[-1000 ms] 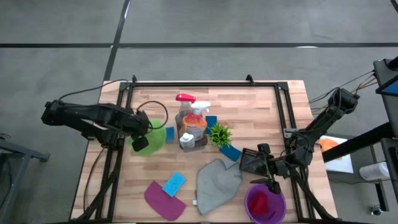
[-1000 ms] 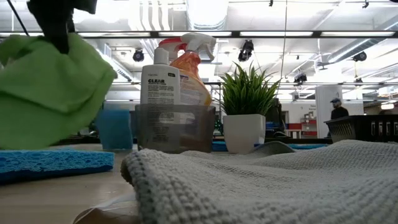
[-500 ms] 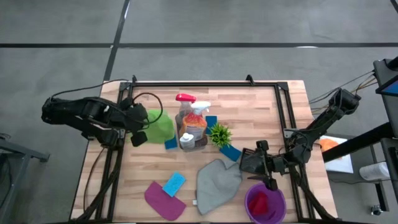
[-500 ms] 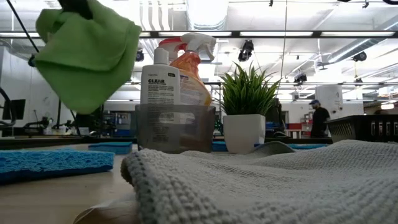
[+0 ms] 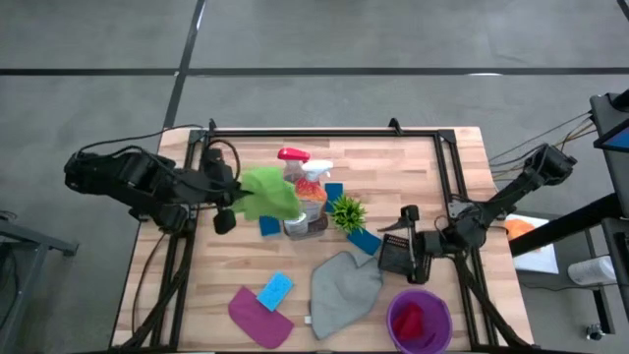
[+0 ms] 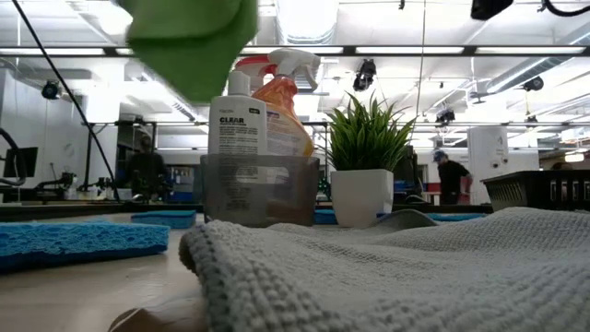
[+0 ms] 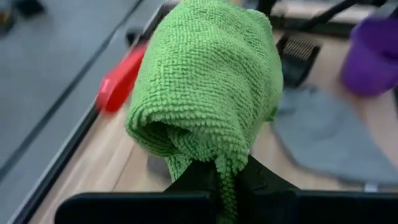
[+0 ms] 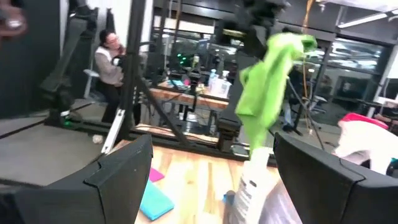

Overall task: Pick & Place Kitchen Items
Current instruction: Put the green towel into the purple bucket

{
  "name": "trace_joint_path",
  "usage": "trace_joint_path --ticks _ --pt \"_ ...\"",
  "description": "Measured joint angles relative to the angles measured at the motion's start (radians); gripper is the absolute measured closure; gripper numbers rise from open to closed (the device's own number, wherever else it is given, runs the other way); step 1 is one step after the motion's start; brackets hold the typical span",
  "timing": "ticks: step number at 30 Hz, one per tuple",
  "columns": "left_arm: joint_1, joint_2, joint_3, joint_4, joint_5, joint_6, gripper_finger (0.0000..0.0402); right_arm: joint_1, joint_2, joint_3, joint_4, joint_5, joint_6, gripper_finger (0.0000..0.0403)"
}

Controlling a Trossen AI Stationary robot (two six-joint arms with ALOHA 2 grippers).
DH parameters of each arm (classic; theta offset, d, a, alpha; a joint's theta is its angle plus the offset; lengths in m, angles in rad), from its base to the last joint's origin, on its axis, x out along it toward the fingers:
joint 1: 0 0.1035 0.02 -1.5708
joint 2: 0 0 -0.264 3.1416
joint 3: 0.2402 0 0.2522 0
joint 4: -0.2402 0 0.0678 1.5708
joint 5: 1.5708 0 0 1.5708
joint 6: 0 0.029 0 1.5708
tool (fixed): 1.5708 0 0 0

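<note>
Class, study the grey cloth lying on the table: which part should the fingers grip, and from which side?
Probably from straight above, pinching the raised fold of the grey cloth near its middle. It lies flat and rumpled, so its edges hug the table and give the fingers little to catch.

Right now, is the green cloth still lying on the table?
No, the left gripper holds the green cloth clamped in the air, hanging over the spray bottles and clear of the table.

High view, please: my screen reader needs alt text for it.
The left gripper holds a green cloth over the two spray bottles mid-table. The right gripper, open, hovers beside a grey cloth, near a purple bowl.
</note>
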Motion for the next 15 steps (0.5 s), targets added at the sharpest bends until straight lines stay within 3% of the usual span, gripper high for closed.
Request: trace_joint_path --ticks 7,15 --pt "-0.021 0.088 -0.002 0.283 0.000 0.185 0.0395 -0.069 0.000 0.001 0.070 -0.084 0.011 0.0073" --pt "-0.021 0.283 -0.002 0.575 0.001 0.341 0.0395 -0.117 0.015 0.025 0.081 -0.148 0.020 0.0073"
